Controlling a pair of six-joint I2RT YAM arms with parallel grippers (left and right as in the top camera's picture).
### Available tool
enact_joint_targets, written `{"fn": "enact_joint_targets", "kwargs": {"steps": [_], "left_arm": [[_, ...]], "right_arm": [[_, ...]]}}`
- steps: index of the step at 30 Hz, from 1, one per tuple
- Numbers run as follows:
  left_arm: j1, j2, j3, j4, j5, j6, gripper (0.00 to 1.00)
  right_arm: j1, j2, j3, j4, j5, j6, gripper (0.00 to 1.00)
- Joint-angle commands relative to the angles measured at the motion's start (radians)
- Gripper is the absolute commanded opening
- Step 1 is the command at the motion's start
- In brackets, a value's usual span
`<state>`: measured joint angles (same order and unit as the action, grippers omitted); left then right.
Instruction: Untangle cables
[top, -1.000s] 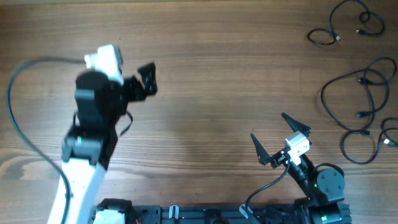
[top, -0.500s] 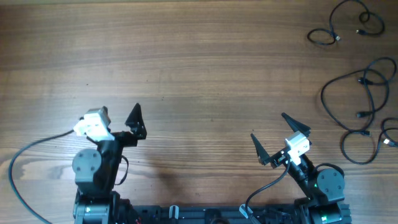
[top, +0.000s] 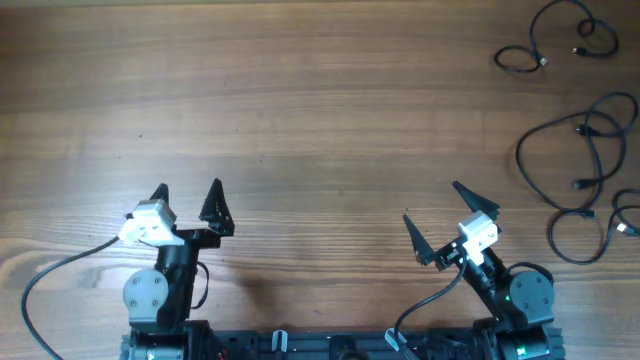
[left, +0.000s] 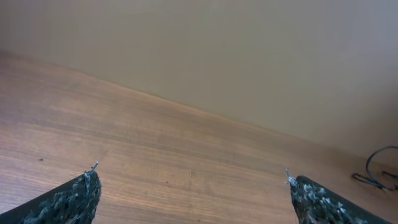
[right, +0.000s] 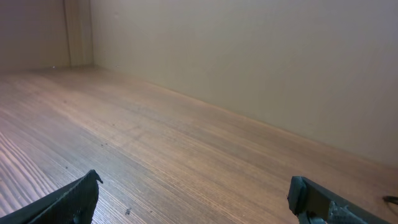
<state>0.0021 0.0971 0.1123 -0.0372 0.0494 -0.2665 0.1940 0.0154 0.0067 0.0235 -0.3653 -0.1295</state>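
Though far from the cables (top: 583, 128), left gripper (top: 188, 185) and right gripper (top: 430, 200) agape

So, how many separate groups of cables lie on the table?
2. A small looped cable lies at the far right corner; a larger tangled bunch lies nearer, along the right edge. The frame cuts it, so more may be hidden.

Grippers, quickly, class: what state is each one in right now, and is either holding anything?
Left gripper: open, holding nothing.
Right gripper: open, holding nothing.
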Motion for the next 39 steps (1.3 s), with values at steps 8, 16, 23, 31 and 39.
{"fn": "enact_joint_targets", "kwargs": {"steps": [8,16,23,31,39], "left_arm": [[0.005,-0.094,-0.106,0.006,-0.014,0.000,1.00],[0.000,-0.094,-0.106,-0.040,-0.017,0.001,1.00],[0.000,-0.093,-0.106,-0.038,-0.017,0.001,1.00],[0.000,-0.092,-0.106,-0.038,-0.017,0.001,1.00],[0.000,-0.092,-0.106,-0.038,-0.017,0.001,1.00]], "right_arm": [[0.004,-0.011,-0.002,0.005,0.005,-0.001,1.00],[0.004,-0.011,-0.002,0.005,0.005,-0.002,1.00],[0.004,-0.011,-0.002,0.005,0.005,-0.002,1.00],[0.004,-0.011,-0.002,0.005,0.005,-0.002,1.00],[0.004,-0.011,-0.002,0.005,0.005,-0.002,1.00]]}}
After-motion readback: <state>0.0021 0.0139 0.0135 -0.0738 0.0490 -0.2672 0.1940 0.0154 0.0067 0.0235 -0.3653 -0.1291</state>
